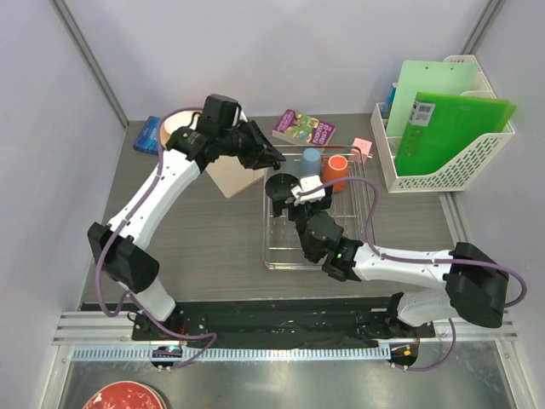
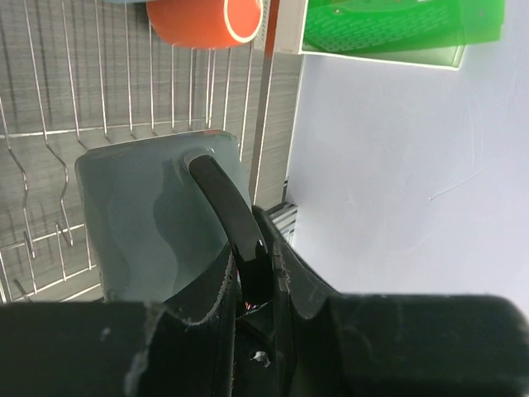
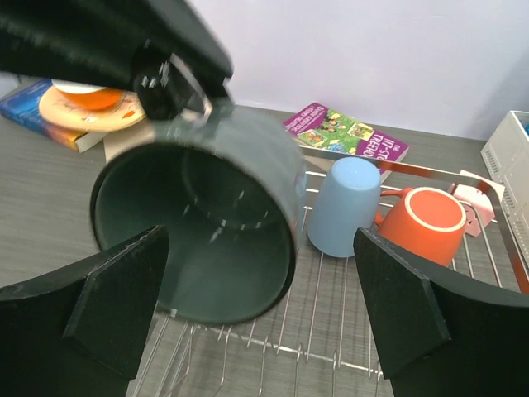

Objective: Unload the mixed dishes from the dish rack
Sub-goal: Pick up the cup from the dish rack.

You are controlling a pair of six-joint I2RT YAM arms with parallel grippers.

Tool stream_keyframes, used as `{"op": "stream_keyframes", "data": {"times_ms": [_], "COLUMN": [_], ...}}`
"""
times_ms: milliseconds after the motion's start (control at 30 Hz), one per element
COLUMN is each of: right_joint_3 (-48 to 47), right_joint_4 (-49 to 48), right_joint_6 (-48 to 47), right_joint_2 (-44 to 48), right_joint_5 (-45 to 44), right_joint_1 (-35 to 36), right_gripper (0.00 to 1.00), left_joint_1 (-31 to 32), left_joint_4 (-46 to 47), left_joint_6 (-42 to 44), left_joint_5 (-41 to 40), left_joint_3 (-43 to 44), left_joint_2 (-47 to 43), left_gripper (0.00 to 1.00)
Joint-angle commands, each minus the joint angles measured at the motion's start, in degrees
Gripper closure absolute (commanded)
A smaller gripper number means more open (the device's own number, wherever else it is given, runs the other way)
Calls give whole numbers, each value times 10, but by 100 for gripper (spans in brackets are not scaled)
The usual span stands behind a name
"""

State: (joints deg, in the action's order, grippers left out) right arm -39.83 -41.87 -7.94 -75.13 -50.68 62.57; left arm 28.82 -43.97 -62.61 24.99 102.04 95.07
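Observation:
The grey mug [image 1: 281,186] hangs tilted over the left part of the chrome dish rack [image 1: 362,213], mouth toward the right wrist camera [image 3: 198,231]. My left gripper [image 1: 271,159] is shut on the mug's handle [image 2: 230,211], pinched between its fingers [image 2: 256,281]. My right gripper [image 1: 300,198] is open just in front of the mug, its fingers [image 3: 116,306] spread either side over the rack wires and touching nothing. The light-blue cup [image 1: 311,162] stands mouth-down and the orange cup [image 1: 335,171] stands beside it at the rack's far end. A cream plate [image 3: 78,106] sits outside the rack, back left.
A white lattice basket [image 1: 387,166] with green folders stands at the right. A purple book [image 1: 304,128] and a pink note [image 1: 363,145] lie behind the rack. A beige board [image 1: 228,177] and a blue book [image 1: 149,135] lie at the left. A red plate [image 1: 123,396] sits below the table edge.

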Motion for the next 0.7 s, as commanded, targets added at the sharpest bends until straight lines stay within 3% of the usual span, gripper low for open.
{"op": "stream_keyframes", "data": {"times_ms": [0, 133, 233, 433, 600, 667], "right_joint_3": [-32, -29, -30, -26, -19, -18], "right_joint_4": [-66, -64, -37, -13, -8, -3], "right_joint_6": [19, 38, 71, 95, 99, 96], "right_joint_2": [-8, -5, -2, -11, -11, -9], "right_joint_5": [-26, -23, -3, 22, 44, 53], "right_joint_1": [-17, -38, -57, -68, -72, -74], "right_gripper": [2, 5, 14, 36, 60, 75], "left_joint_1": [3, 3, 4, 8, 11, 11], "left_joint_4": [55, 60, 63, 69, 70, 71], "left_joint_6": [-5, -6, -8, -12, -12, -13], "left_joint_5": [32, 32, 34, 33, 31, 30], "left_joint_3": [-11, -25, -31, -30, -31, -32], "left_joint_2": [-50, -59, -63, -66, -65, -64], "left_gripper": [99, 99, 100, 99, 100, 99]}}
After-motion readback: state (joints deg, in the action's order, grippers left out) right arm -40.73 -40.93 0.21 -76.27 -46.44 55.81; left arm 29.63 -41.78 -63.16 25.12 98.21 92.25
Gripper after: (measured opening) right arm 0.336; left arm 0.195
